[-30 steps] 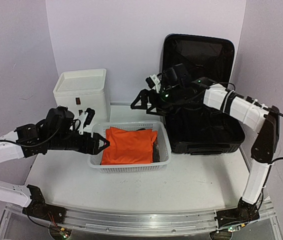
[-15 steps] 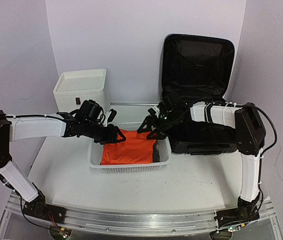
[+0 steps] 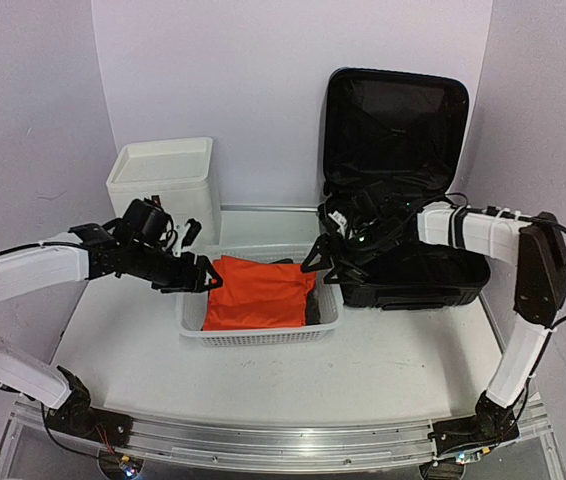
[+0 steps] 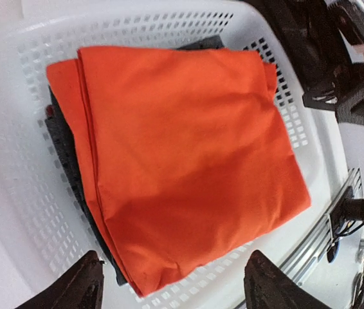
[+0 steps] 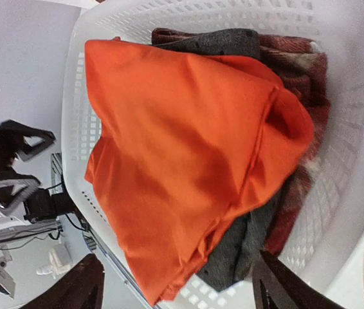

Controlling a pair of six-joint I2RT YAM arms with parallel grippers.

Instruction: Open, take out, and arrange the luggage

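**While the luggage stands open, both grippers hang wide at the basket**

As you look down from above, you find the luggage (image 3: 395,130) at the back right of the table (image 3: 383,375). Its base lies flat and its lid stands upright against the rear wall, with the black lining showing. Just to its left sits the white perforated basket (image 3: 263,336); whether the two touch, you cannot tell from here.

Your left gripper (image 3: 206,273) hangs over the basket's left rim, pointing toward the middle. In the left wrist view its fingertips (image 4: 79,288) stand far apart with nothing between them. Below them lies the folded orange cloth (image 3: 260,292).

Your right gripper (image 3: 320,268) hangs at the basket's right rim, and that arm reaches across the front of the luggage base. Its fingertips (image 5: 72,288) are spread just as wide and grip nothing.

Inside the basket the orange cloth lies on top. Under it, the right wrist view shows a dark grey garment (image 5: 230,42) and a red patterned fabric (image 5: 301,71) against the basket wall.

Behind the left arm, at the back left of the table, stands the white box (image 3: 163,185), well apart from the luggage.
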